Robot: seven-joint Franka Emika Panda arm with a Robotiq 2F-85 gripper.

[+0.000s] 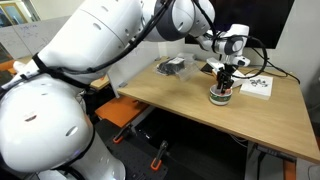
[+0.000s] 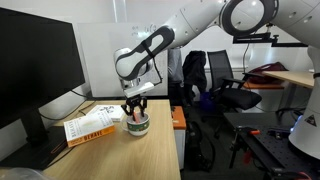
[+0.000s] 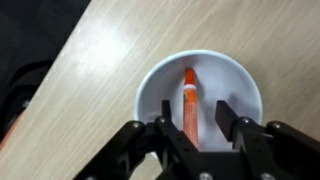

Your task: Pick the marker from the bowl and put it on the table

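Note:
The red-orange marker (image 3: 188, 98) lies in the pale bowl (image 3: 160, 80), seen from above in the wrist view. My gripper (image 3: 192, 122) is open, its two dark fingers down inside the bowl on either side of the marker, not closed on it. In both exterior views the gripper (image 1: 222, 82) (image 2: 136, 108) reaches straight down into the bowl (image 1: 221, 96) (image 2: 138, 125), which stands on the tan wooden table (image 1: 190, 105) (image 2: 120, 155). The marker is visible in the exterior views.
A white book with an orange band (image 2: 92, 127) lies beside the bowl, also seen as a white book (image 1: 257, 86). A grey object (image 1: 171, 67) sits at the table's far corner. A dark monitor (image 2: 35, 65) stands behind. Office chairs (image 2: 215, 80) stand off the table.

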